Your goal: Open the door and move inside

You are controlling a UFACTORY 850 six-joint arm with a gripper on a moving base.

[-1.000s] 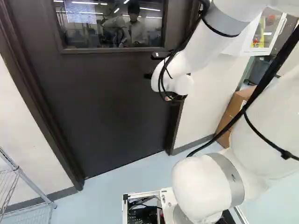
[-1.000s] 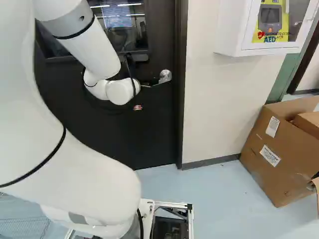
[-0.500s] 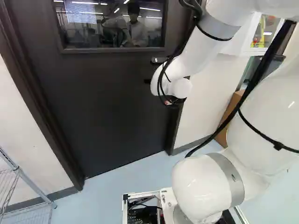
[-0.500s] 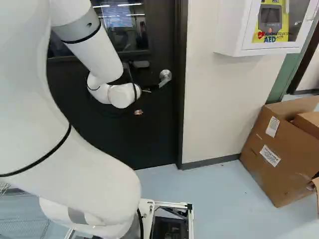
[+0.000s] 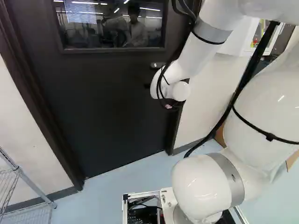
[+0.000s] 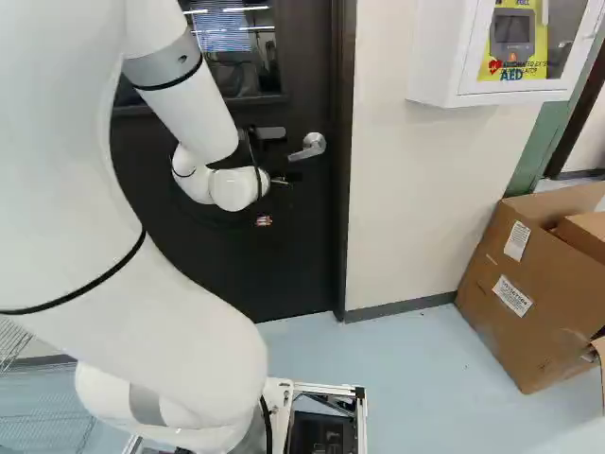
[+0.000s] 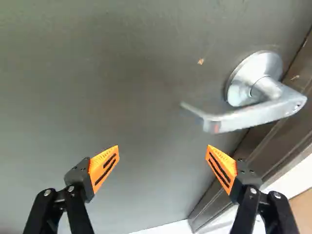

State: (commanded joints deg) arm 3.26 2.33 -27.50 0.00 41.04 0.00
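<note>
The handle [image 7: 258, 113] had just come back up. Half a second earlier, in the right base view, it tipped steeply downward beside the gripper [image 7: 163, 147]; now it lay nearly level again, on the right side of the door [image 5: 112, 107], close to the frame [image 6: 344, 227]. The arm [image 6: 189, 109] had eased lower over that same second, carrying the gripper down and leaving it below the handle and a little to its left. The base [image 6: 278, 395] had not moved.

From where I stood, the gripper held nothing: its orange pads [image 7: 104, 165] were spread wide with a gap between them, and the handle lay ahead, off to the right, outside their grasp.

I took it that the handle had been pushed down and had then slipped free, springing back before the door gave. The door looked shut, flush in its frame, so getting inside was no nearer. The next move, I judged, was to lift the gripper above the handle, press down again and keep it there while the door was worked open. Too short a contact near the tip could have lost it again.
</note>
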